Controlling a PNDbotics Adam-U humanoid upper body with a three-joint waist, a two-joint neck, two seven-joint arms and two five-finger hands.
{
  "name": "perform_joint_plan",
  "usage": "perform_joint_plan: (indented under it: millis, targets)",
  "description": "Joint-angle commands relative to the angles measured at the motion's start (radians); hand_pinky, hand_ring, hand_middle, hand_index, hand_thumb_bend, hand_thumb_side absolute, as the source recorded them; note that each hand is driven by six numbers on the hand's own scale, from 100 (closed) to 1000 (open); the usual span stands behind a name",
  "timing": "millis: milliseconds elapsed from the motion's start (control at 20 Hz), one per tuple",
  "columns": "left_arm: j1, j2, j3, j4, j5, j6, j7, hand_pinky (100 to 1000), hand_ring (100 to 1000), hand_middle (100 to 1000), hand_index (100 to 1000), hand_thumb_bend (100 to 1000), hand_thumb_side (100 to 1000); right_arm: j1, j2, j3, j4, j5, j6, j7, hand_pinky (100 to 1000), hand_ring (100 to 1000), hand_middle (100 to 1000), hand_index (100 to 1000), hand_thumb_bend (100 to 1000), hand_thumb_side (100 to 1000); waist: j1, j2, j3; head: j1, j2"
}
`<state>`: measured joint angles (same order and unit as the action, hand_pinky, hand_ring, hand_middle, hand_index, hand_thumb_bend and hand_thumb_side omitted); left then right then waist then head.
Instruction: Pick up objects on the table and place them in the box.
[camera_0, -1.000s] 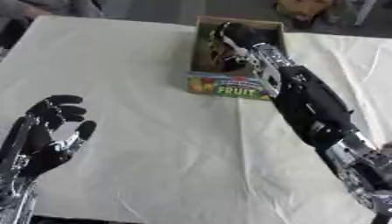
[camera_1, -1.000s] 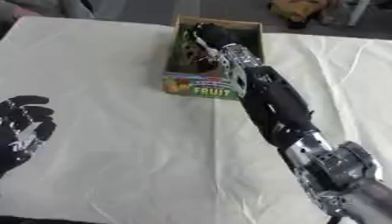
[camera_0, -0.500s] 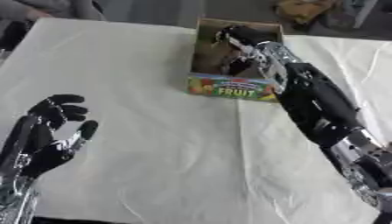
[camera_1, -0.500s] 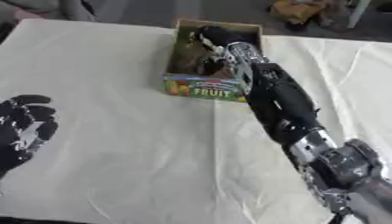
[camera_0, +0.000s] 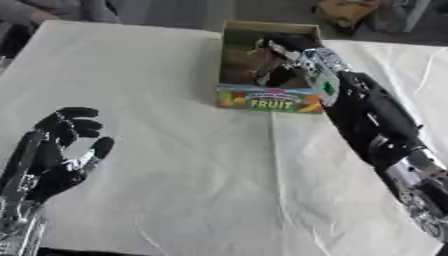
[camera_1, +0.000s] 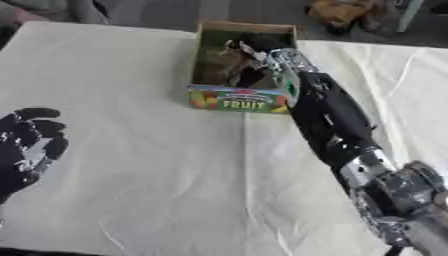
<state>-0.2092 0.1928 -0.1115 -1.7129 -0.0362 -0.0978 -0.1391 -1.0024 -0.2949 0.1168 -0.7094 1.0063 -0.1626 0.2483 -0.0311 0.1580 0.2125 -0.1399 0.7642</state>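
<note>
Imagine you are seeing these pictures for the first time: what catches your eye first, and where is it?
The right arm stretches up the right side, black and silver, its right hand reaching down into the box at the table's far middle. That box has a bright front reading FRUIT and something dark and brownish inside. At the lower left, the left hand rests idle over the pale tablecloth, fingers up.

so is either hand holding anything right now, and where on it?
Left hand holds nothing, open near the lower left. Right hand is down inside the box; whether it holds anything there cannot be told.
</note>
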Motion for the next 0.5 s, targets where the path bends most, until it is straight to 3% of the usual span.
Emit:
perform_joint_plan:
  millis: [50, 250, 500]
  targets:
    - [-0.004, 0.012, 0.014, -0.015, -0.001, -0.002, 0.008, 676, 667, 686, 730, 598, 348, 0.002, -0.08, -0.018, -0.034, -0.04, -0.013, 0.001, 775, 812, 874, 921, 476, 485, 0.004, -0.017, -0.008, 0.018, 0.006]
    - [-0.001, 0.014, 0.016, -0.015, -0.003, -0.003, 0.011, 675, 666, 686, 730, 600, 349, 0.018, -0.133, -0.016, -0.068, -0.108, -0.015, 0.01, 776, 812, 878, 924, 475, 484, 0.003, -0.019, -0.019, 0.026, 0.006]
    - [-0.001, 0.015, 0.016, -0.014, -0.003, -0.003, 0.011, 675, 666, 686, 730, 600, 349, 0.021, -0.145, -0.001, -0.087, -0.156, 0.003, 0.023, 776, 812, 878, 924, 475, 484, 0.003, -0.02, -0.02, 0.027, 0.006]
